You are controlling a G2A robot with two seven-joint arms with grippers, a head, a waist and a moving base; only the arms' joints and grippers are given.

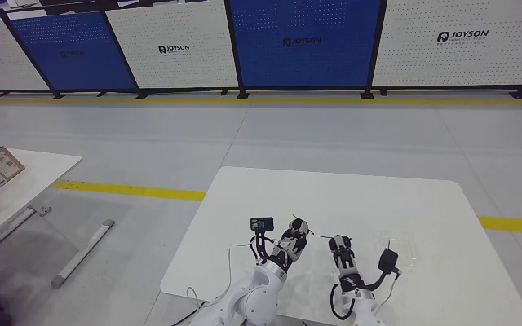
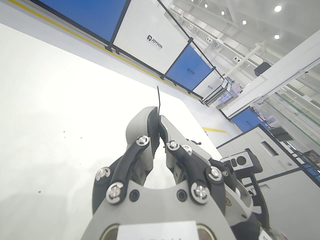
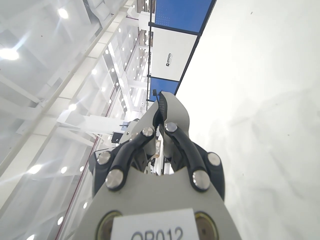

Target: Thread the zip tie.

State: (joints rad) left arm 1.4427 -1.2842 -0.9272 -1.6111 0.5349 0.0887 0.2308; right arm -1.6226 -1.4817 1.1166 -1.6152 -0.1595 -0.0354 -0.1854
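1. Because threading needs both ends under control, each arm has its own hold on the zip tie (image 1: pixel 320 236). It hangs in the air above the table (image 1: pixel 342 196), near the table's middle in the top view.
2. The left gripper (image 2: pixel 159 118) sits at 9 o'clock from the right gripper (image 3: pixel 160 106), just beside it. Its fingers are pressed together on the black strap, and a thin free end pokes out past the tips.
3. The right gripper's fingers are likewise closed tight on the strap. A short stub with a small blocky end, probably the locking head, shows just beyond them.
4. In the top view the strap's long axis runs between the two grippers, roughly along the 9-to-3 o'clock line. The free end at the left gripper appears to point toward 12 o'clock, away from the wrist.
5. I judge that short exposed lengths keep both ends stiff for aiming. Whether the tail is lined up with the head's slot is too fine to tell.
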